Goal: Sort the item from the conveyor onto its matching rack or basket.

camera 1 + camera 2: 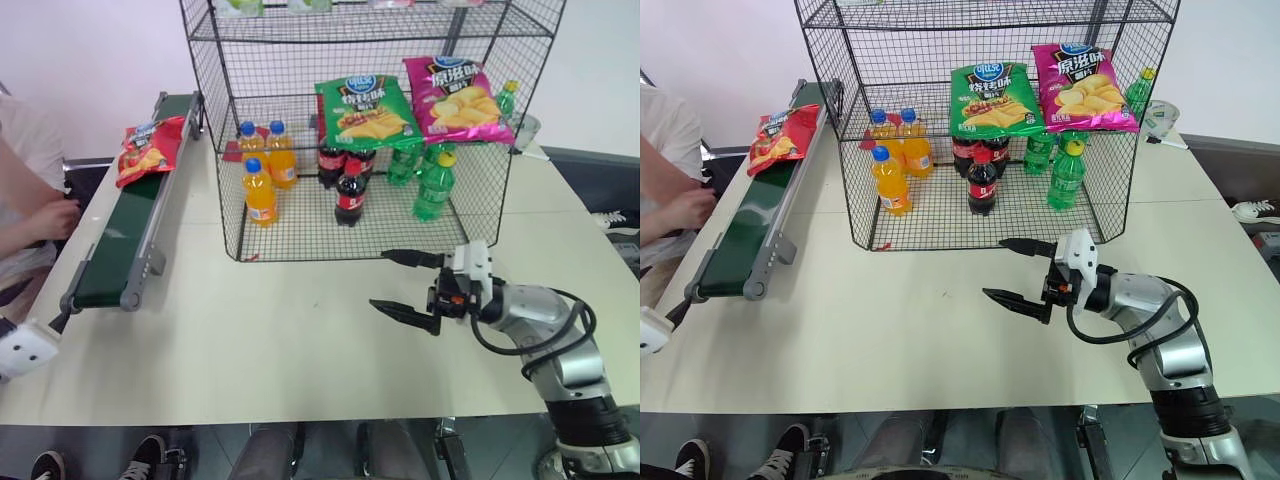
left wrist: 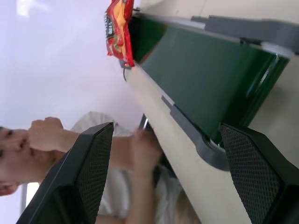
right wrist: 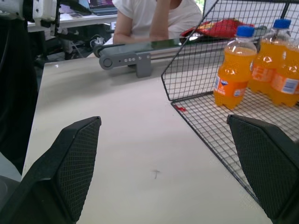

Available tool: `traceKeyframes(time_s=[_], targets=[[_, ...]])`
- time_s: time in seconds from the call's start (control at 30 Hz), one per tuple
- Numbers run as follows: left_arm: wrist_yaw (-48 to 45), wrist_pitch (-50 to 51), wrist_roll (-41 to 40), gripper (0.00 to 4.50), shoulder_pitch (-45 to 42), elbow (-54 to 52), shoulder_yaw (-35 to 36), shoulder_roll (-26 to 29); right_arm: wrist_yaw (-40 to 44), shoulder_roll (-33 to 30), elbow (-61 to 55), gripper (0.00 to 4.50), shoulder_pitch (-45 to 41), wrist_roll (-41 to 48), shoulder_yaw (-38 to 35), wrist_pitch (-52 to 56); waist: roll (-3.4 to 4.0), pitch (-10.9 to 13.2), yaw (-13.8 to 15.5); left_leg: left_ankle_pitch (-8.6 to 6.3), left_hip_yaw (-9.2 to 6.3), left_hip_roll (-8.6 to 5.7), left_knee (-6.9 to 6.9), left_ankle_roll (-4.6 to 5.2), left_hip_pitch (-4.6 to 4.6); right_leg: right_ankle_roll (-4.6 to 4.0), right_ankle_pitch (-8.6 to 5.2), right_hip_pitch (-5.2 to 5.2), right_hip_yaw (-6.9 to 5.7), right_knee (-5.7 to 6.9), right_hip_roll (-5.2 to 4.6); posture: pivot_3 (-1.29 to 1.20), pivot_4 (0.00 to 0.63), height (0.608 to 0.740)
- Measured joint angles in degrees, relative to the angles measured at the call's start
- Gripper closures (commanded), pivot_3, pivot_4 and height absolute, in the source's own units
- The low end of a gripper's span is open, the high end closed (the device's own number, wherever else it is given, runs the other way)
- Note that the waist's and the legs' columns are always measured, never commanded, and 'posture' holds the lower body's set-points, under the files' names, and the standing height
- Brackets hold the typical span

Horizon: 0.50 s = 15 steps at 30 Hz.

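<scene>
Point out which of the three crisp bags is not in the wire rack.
The red crisp bag: it lies on the conveyor, while the green bag and pink bag sit inside the wire rack.

Beige table (image 1: 300,340) bears conveyor (image 1: 120,245) and wire rack (image 1: 370,130).

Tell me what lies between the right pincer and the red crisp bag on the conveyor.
In the left eye view, bare table and the wire rack's front corner with orange bottles separate the right pincer from the red crisp bag on the conveyor.
</scene>
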Motion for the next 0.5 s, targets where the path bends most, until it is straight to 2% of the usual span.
traceKeyframes(time_s=[0.23,0.5], targets=[[7.0,-1.0,4.6,0.75,1.4,0.7,-3.4,-0.3,0.7,1.0,-0.7,0.00,-1.1,0.5,2.0,1.1,-0.02,0.0,0.0,0.01,0.00,0.00,-0.09,-0.01,0.00,0.01,0.00,-0.05,-0.01,0.04,0.01,0.00,0.150,0.740],[13.4,-1.0,7.8,0.75,-0.2,0.8,-7.1,-0.1,5.5,1.3,-3.0,0.00,-2.5,2.6,2.8,0.5,-0.07,0.0,-0.2,0.02,0.00,0.00,-0.09,-0.02,0.01,0.02,0.01,-0.05,-0.01,0.06,0.03,0.00,0.150,0.740]])
